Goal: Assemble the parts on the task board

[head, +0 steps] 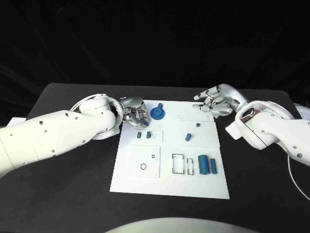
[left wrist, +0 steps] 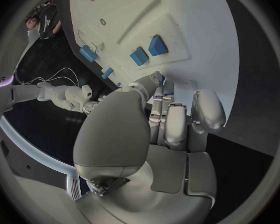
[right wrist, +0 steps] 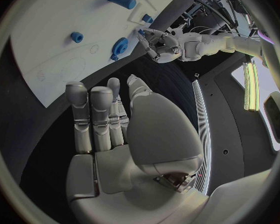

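Observation:
The white task board point(head: 172, 184) lies in the middle of the black table. A blue gear point(head: 158, 114) sits near its far left corner, and my left hand point(head: 134, 114) hovers just beside it with a small blue piece held in its fingers. Two small blue blocks point(head: 143, 135) stand below the gear; the left wrist view shows them too point(left wrist: 147, 51). Two blue cylinders point(head: 208, 165) lie at the near right. My right hand point(head: 215, 102) hangs over the board's far right corner, fingers extended point(right wrist: 90, 114) and empty. The gear point(right wrist: 120, 45) and a cylinder point(right wrist: 121, 0) show in the right wrist view.
Two more small blue pieces point(head: 188, 137) point(head: 197, 124) stand mid-board. Outlined recesses point(head: 183, 164) and a raised square plate with holes point(head: 145, 161) take up the board's near half. Black tabletop point(head: 71, 194) runs round the board; a white cable point(head: 301, 187) lies at the right.

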You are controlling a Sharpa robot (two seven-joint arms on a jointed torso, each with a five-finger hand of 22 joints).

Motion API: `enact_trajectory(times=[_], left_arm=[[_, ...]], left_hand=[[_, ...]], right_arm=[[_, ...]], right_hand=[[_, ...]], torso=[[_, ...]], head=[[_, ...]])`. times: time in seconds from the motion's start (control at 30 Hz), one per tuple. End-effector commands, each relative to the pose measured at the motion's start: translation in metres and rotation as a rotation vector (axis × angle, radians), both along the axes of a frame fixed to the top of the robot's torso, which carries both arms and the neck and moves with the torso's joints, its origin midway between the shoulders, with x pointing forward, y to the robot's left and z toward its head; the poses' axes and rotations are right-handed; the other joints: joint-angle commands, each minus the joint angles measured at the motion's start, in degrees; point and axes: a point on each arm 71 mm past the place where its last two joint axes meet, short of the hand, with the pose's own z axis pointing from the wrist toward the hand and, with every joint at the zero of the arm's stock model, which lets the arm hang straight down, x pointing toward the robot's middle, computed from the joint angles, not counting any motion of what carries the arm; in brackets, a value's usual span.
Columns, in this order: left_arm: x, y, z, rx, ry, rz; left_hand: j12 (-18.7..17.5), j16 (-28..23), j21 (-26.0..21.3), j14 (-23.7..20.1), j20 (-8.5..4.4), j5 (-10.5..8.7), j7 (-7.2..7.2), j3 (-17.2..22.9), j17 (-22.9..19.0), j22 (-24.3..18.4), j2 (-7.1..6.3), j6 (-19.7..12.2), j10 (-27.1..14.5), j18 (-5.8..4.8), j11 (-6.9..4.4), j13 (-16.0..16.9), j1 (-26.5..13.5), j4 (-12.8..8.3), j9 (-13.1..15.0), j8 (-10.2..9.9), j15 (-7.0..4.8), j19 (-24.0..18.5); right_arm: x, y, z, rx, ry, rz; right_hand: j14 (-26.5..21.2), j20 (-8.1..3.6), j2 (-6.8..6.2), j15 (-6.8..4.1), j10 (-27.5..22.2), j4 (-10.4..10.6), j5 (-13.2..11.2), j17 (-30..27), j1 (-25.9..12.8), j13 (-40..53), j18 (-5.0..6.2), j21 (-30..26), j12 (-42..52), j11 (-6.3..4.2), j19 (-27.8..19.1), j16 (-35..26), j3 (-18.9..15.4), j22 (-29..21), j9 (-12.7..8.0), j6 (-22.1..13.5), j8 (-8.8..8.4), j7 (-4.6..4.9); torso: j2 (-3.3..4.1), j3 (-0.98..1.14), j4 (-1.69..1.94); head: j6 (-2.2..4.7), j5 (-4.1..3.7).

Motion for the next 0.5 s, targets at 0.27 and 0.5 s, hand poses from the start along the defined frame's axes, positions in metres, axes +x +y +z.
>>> enact_trajectory(times=[0.27,0.5], left_arm=[[-0.0004,-0.0028,-0.0037,0.045,0.023,-0.013],[0.0007,-0.0067,-0.0044,0.045,0.022,-0.015]], left_hand=[[-0.3,0.2,0.2,1.7,-0.20,-0.33,-0.06,0.2,0.1,0.1,0.04,0.5,0.3,-0.85,0.29,0.0,-0.7,0.0,0.1,-0.4,-0.05,0.3],[-0.4,0.2,0.1,1.7,-0.21,-0.38,-0.05,0.2,0.0,0.1,0.04,0.5,0.4,-0.84,0.30,0.0,-0.8,0.0,0.1,-0.4,-0.05,0.2]], right_arm=[[-0.0008,0.0021,-0.0005,-0.003,0.002,0.018],[-0.0007,0.0026,-0.0006,-0.002,0.002,0.019]], right_hand=[[0.6,0.05,0.29,-0.03,0.1,0.2,0.4,0.0,0.0,0.0,0.65,-0.3,-0.3,-0.04,-0.3,-0.3,0.0,-0.1,0.0,0.1,0.15,0.31],[0.6,0.05,0.29,-0.03,0.1,0.2,0.4,0.0,0.0,0.0,0.65,-0.3,-0.3,-0.04,-0.3,-0.3,0.0,-0.1,0.0,0.1,0.15,0.31]], torso=[[-0.05,-0.07,0.00],[-0.04,-0.05,-0.01]], head=[[-0.01,0.04],[0.01,0.02]])
